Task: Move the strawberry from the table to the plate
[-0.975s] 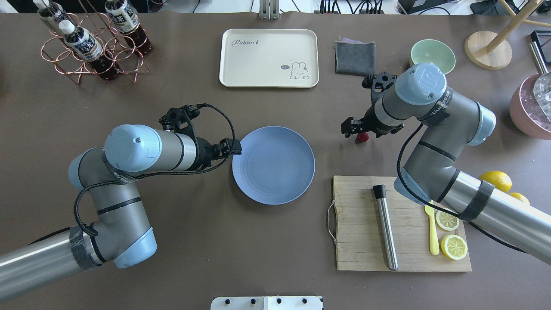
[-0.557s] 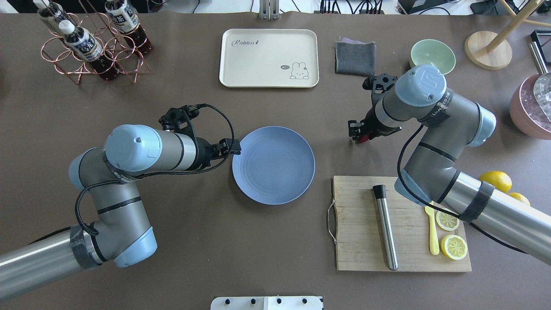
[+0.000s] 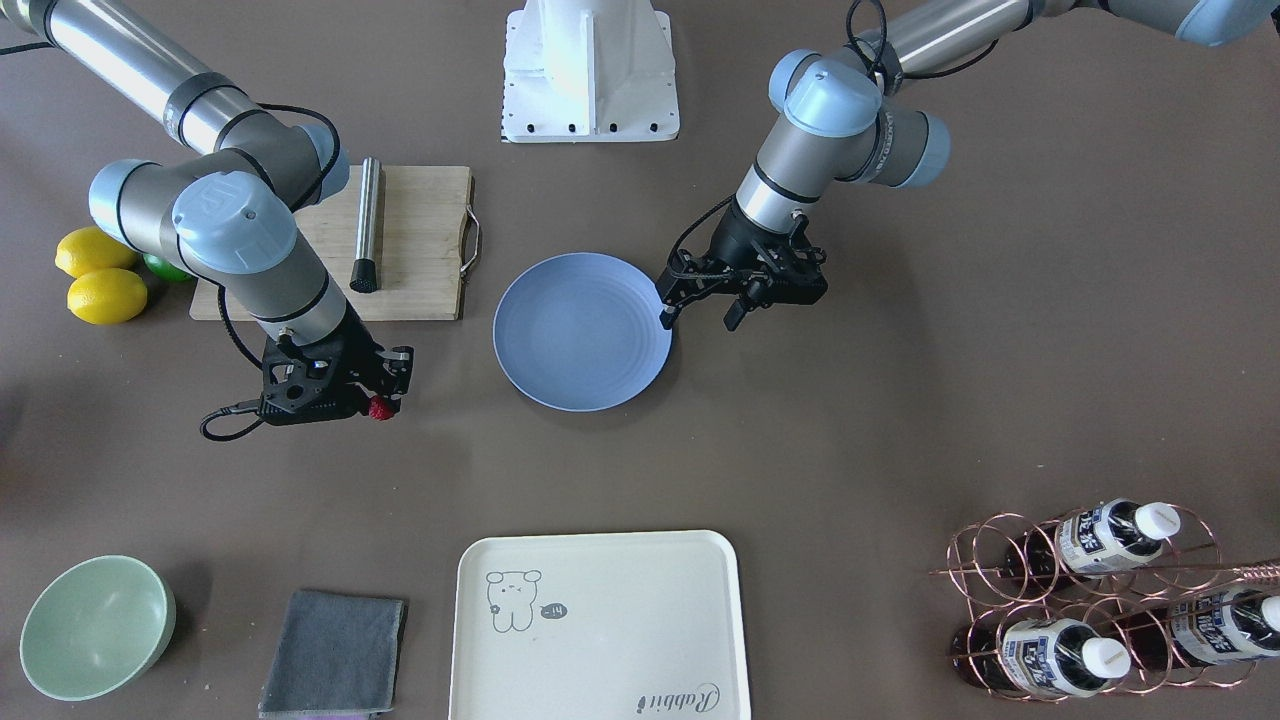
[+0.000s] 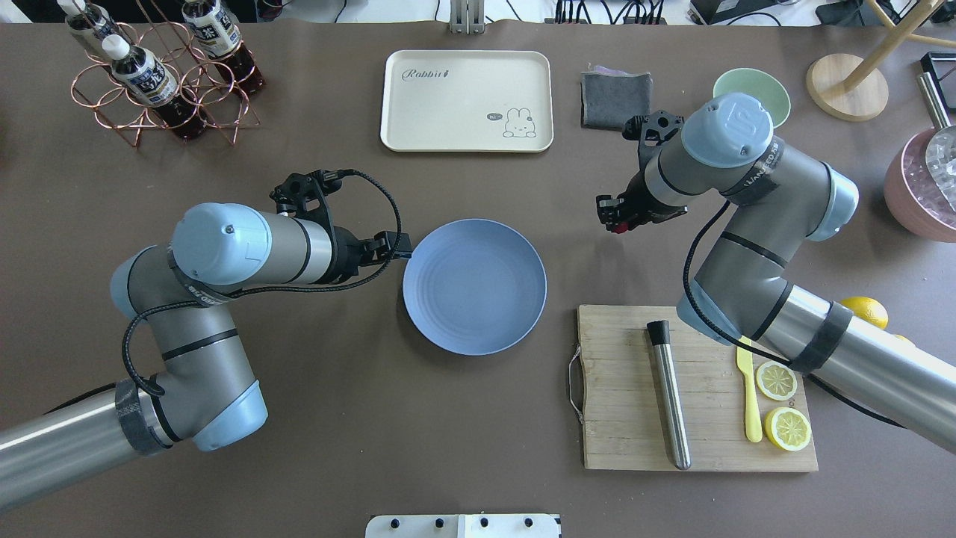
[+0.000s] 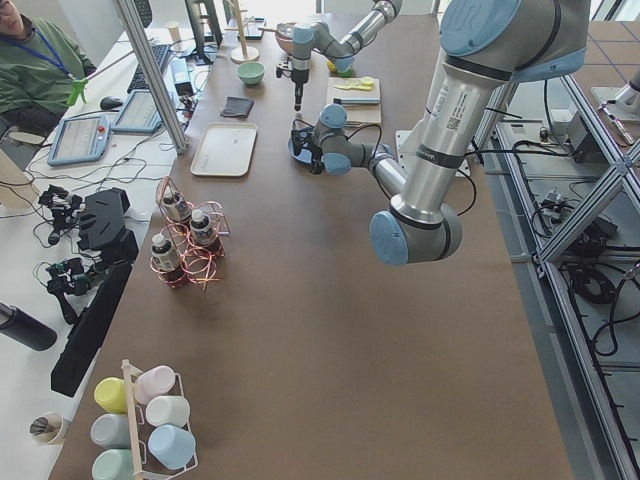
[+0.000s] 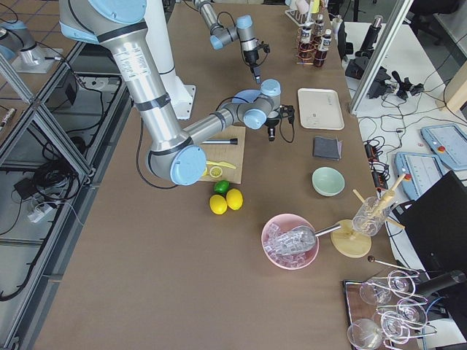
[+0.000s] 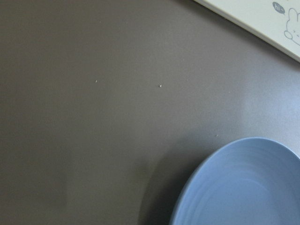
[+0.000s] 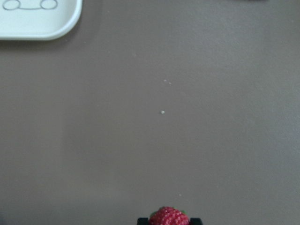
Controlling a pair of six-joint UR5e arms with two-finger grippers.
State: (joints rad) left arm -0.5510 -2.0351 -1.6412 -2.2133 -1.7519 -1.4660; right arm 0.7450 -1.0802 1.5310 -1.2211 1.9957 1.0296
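- Since the right gripper (image 4: 612,218) is clenched on the strawberry (image 3: 379,408), the pick step reads as done. The right wrist view shows the berry pinched between the jaws at the bottom edge of frame.
- Berry position: held to the right of the plate (image 4: 474,299) and slightly farther back, apart from its rim, over bare table (image 4: 478,418). It looks clear of the surface, but the height cannot be judged.
- Plate: empty, nothing on it. Placement not yet done.
- Left gripper (image 3: 700,320): fingers spread, holding nothing, hanging just beside the plate's left rim. No apparent part in the carry.
- Remaining, by my estimate: carry the berry leftward across the gap to above the plate, lower, release. Roughly halfway along.
- Path check: nothing lies between berry and plate. The cutting board (image 4: 635,388) sits nearer and to the right, out of the way.
- Risk noted: a small round berry may roll when let go, so release low, near the plate's centre.
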